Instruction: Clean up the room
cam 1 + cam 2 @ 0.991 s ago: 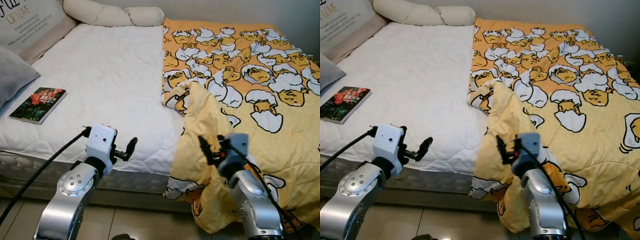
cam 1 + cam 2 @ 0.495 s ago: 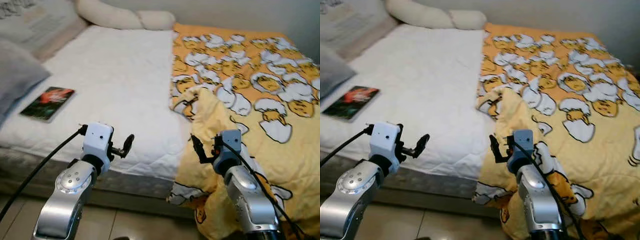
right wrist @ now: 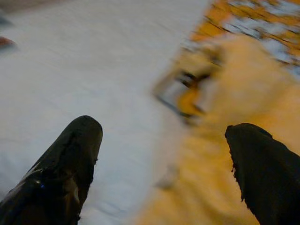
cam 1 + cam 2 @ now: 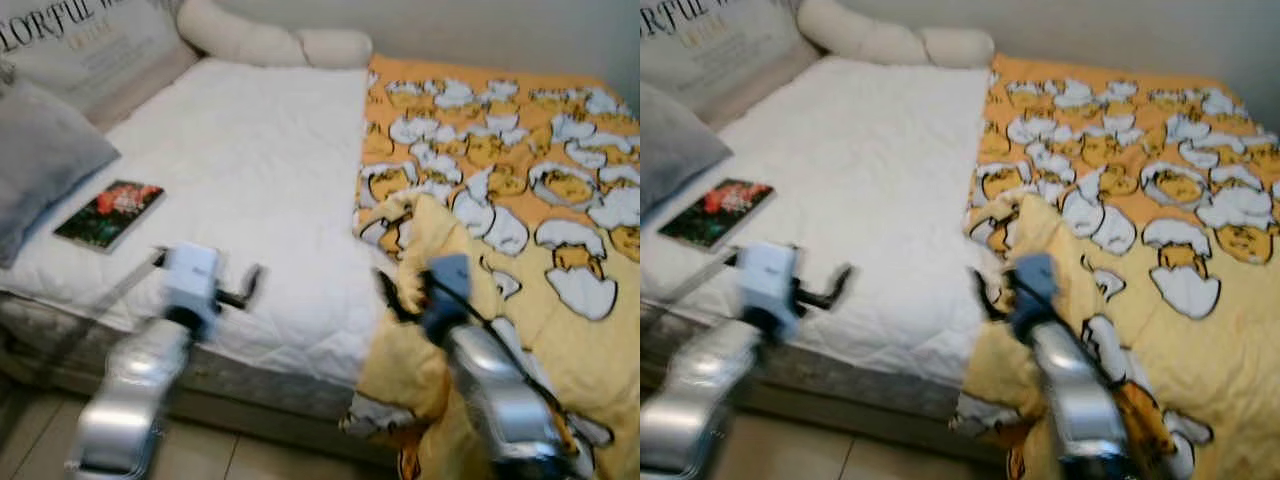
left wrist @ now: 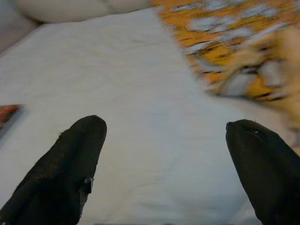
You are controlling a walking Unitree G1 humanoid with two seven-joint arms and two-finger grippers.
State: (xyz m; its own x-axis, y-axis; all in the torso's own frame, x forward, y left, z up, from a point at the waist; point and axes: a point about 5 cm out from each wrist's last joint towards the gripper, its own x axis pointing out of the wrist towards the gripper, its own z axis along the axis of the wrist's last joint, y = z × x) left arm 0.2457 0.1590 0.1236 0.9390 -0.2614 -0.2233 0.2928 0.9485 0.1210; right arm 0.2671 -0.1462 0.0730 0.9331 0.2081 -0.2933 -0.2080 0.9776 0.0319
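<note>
While the head views smear with blur, the scene reads clearly enough: a wide bed with a white quilted mattress cover [image 4: 250,170] runs across the frame. Far left, a grey pillow [image 4: 40,160] leans near the bed's head, and behind it sits a pale cushion with dark lettering [image 4: 90,35]. Just beside the grey pillow, flat on the white cover near the front edge, lies a thin book with a red-flowered dark cover [image 4: 110,213]. Along the back, a long cream bolster pillow [image 4: 270,42] rests against the wall.

Moving right, the left tool [image 5: 166,164] is out in front of the silver left arm, hovering over the near edge of the bed. In its wrist view the two black fingers [image 5: 70,159] stand wide apart with nothing between them, white cover beneath.

Further right, the right tool [image 3: 164,164] hangs at the seam where white cover meets bedding. Its fingers [image 3: 70,159] are spread wide too, gripping nothing, one over white and one over yellow fabric.

On the right half of the bed sprawls the orange-yellow blanket printed with white-and-yellow cartoon eggs [image 4: 520,170]. Its near corner is folded back into a rumpled yellow hump [image 4: 440,235], and the front edge spills over the side of the bed towards the tiled floor [image 4: 200,455].
</note>
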